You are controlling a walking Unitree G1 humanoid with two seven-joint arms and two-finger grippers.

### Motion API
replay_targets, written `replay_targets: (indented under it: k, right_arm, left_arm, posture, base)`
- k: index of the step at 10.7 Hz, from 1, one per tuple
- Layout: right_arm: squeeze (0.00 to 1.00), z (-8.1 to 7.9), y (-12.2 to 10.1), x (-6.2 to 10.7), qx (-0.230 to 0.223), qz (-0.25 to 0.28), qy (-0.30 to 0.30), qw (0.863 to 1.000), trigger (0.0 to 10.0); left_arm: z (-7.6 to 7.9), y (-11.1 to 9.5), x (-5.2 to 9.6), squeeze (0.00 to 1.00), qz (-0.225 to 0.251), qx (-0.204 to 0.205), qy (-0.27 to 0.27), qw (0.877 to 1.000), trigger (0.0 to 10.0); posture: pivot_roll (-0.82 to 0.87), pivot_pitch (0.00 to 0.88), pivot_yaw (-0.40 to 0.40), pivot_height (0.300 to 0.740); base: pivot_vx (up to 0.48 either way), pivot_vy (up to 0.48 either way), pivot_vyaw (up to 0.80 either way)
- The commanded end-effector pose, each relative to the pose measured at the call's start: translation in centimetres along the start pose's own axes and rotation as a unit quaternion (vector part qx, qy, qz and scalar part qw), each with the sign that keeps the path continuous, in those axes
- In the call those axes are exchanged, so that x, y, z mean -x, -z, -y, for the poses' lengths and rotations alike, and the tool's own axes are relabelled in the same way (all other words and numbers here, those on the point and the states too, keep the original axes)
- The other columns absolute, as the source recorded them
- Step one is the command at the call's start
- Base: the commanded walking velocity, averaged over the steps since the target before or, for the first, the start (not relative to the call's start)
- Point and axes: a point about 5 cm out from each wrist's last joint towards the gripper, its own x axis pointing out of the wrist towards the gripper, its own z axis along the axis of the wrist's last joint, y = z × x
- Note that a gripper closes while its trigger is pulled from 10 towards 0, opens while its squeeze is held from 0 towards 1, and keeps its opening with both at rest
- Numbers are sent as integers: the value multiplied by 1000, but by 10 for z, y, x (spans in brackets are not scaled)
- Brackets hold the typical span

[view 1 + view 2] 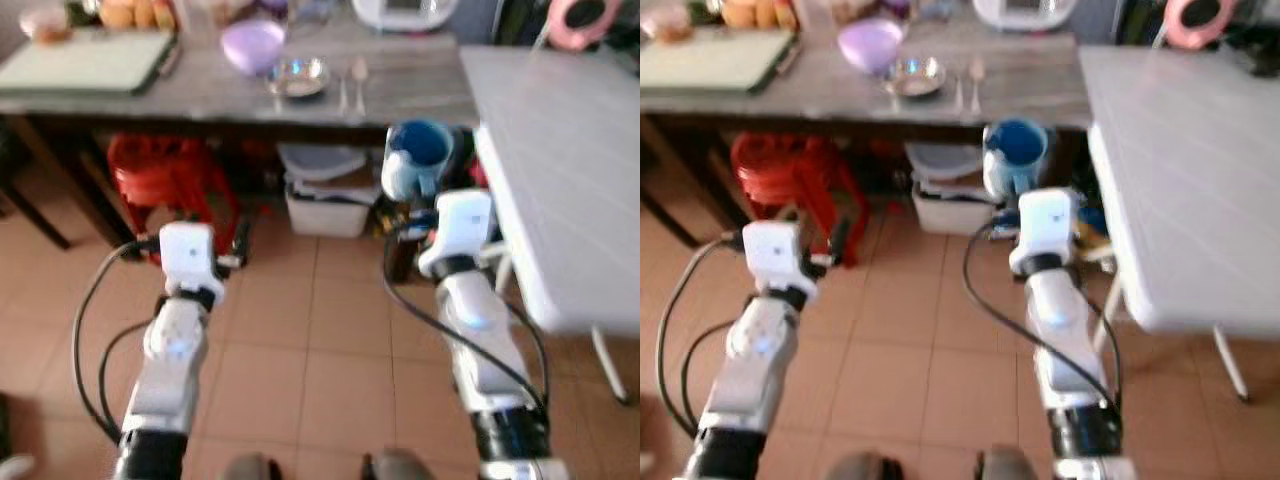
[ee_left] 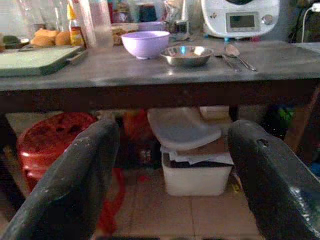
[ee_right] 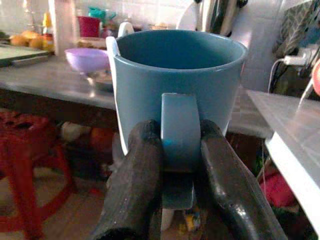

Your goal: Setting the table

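Blue mug (image 3: 177, 82) sits pinched by its handle between my right gripper (image 3: 180, 165) fingers, held in the air over the tiled floor (image 1: 300, 340), upright, at about one o'clock from my head. My left gripper (image 2: 170, 165) is empty, its fingers spread wide, pointing at twelve toward the grey counter (image 1: 200, 85).

I judge I am mid-carry: the mug is lifted and not yet set down. The white table (image 1: 570, 170) lies at two o'clock, but the next move calls for going forward to the grey counter and lowering the mug level by the bowls before letting go.

My head views give the layout but blur the grasp; the right wrist view shows both fingers tight on the handle. The left wrist view shows the purple bowl (image 2: 145, 44), steel bowl (image 2: 188, 55) and spoon (image 2: 235, 51) on the counter clearly.
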Motion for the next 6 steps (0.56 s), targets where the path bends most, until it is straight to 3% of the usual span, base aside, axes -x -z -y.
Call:
replay_targets:
  k: [1,6]
  right_arm:
    - [0,8,-3,-1,3,8,10,1000,10000]
    - [0,6,-9,-6,5,20,2,1000,10000]
  left_arm:
    - [6,-2,-2,0,4,1,13,1000,10000]
    - [10,-8,-8,0,23,-1,20,1000,10000]
  posture:
    - [-70,60,36,740]
    - [-75,45,35,740]
  base:
    - [480,0,0]
    - [480,0,0]
